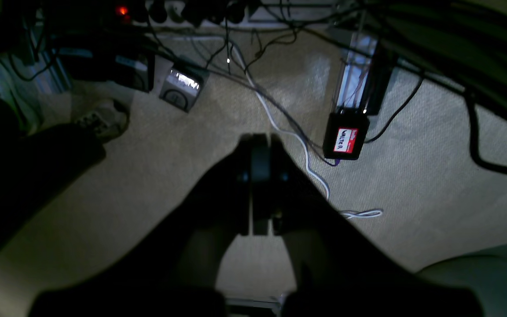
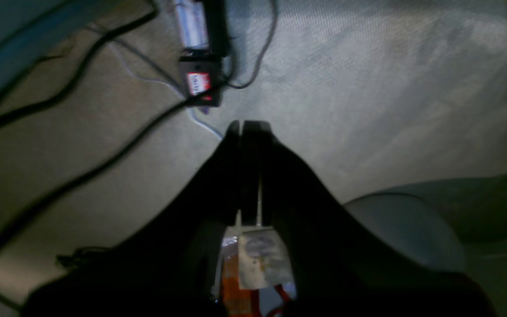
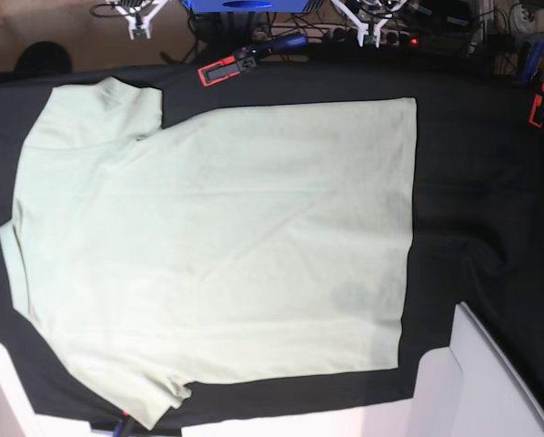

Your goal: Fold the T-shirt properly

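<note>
On the black table cloth (image 3: 472,182), the pale mint-green T-shirt (image 3: 217,246) lying flat and spread, collar toward the base view's left, my left gripper (image 1: 260,141) pinched closed over carpet, my right gripper (image 2: 247,127) likewise closed, both holding nothing.

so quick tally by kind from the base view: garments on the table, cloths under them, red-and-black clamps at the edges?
T-shirt: 1, pale mint-green, spread flat
Black table cloth: 1, under the shirt
Red-and-black clamps: 3, one at the far edge, one at the right corner, one partly seen at the near edge
Total: 5
</note>
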